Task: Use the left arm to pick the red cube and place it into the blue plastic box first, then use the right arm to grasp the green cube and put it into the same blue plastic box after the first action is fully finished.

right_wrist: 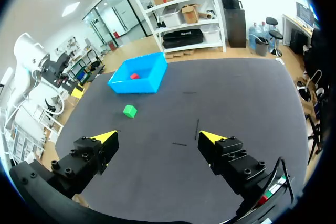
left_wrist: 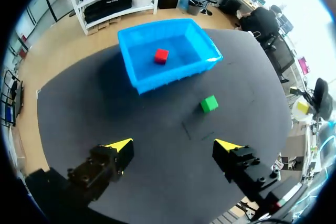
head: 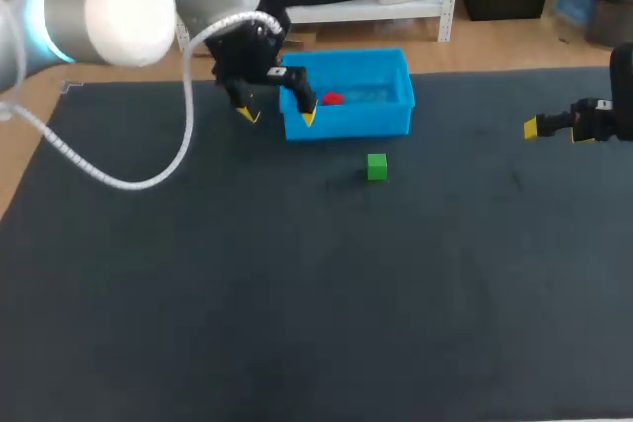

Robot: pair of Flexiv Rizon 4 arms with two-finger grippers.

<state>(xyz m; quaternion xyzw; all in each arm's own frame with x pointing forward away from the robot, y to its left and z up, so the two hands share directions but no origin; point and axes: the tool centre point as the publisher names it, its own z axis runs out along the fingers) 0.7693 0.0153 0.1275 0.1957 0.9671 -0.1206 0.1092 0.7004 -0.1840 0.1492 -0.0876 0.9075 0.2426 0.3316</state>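
Head view, upper middle: left gripper (head: 278, 114) hangs wide open, empty, by the blue box (head: 366, 124). Left wrist: red cube (left_wrist: 161, 55) sits inside it. Right wrist: right gripper (right_wrist: 158, 136) open, empty, green cube (right_wrist: 129, 111) well ahead; the left one might block its drop.

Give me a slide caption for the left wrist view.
Open left gripper faces the blue box holding the red cube; the green cube lies outside it, nearer the gripper.
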